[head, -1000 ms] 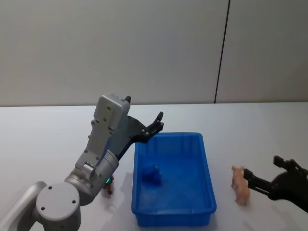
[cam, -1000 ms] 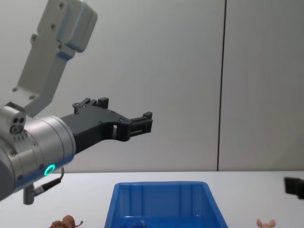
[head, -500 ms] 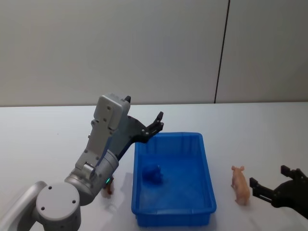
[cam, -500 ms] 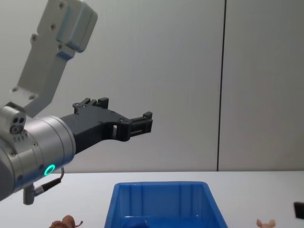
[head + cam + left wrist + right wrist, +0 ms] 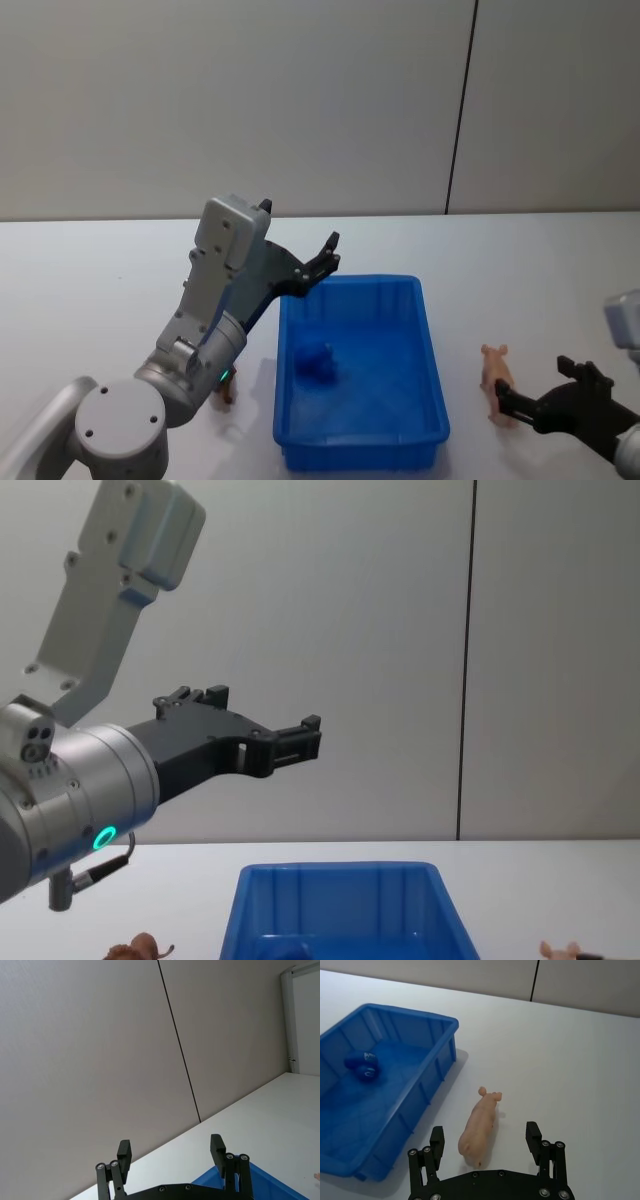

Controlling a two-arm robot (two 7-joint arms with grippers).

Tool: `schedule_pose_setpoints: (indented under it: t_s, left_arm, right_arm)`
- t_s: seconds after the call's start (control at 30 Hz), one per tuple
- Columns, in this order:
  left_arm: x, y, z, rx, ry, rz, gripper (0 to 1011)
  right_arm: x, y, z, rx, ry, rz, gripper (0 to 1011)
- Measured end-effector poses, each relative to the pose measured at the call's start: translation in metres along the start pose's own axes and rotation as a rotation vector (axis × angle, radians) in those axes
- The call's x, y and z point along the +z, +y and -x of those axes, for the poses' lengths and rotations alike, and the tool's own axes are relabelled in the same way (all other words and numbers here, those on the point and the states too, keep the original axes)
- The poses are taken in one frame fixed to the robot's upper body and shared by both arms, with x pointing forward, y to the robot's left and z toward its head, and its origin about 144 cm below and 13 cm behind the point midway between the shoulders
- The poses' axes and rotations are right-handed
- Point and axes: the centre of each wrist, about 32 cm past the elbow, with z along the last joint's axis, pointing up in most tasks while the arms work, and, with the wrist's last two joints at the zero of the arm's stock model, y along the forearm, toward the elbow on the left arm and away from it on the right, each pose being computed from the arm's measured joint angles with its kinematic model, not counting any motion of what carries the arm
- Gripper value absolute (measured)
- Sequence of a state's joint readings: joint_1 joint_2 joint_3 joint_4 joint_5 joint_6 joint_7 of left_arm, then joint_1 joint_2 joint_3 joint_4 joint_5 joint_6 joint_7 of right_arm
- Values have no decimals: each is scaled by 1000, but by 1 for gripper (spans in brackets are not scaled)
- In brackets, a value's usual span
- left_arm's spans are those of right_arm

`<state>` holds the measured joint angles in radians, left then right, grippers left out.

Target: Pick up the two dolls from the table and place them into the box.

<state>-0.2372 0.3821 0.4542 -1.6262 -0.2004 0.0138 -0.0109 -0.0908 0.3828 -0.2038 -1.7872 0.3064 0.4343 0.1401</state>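
The white tabletop (image 5: 90,290) spreads wide under everything, with the blue box (image 5: 360,282) sitting on it in front of the robot, long side running away from it. The left arm is raised at the box's left, and the left gripper (image 5: 326,257) hangs in the air above the box's far left corner with its fingers spread apart, holding nothing. The right gripper (image 5: 535,385) is low over the tabletop to the right of the box, fingers also apart. In the right wrist view the pale pink doll (image 5: 479,1125) has its hind part between the two fingers (image 5: 533,1132), with a gap on each side. This doll lies near the box's right wall but clear of it, snout pointing away from the gripper. The reddish-brown doll (image 5: 225,395) is on the tabletop just left of the box – partly hidden behind the left arm. A small dark blue object (image 5: 317,360) rests on the box floor.
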Motion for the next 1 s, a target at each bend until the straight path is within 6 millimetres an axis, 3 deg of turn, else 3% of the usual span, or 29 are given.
schedule_pose_setpoints:
  t_s: [0.8, 1.0]
  left_arm:
    - [0, 0, 0, 0, 0, 0, 1001]
    - [0, 0, 0, 0, 0, 0, 1001]
  right_arm:
    - [-17, 62, 18, -5, -9, 82, 996]
    - [-18, 69, 21, -6, -10, 89, 831]
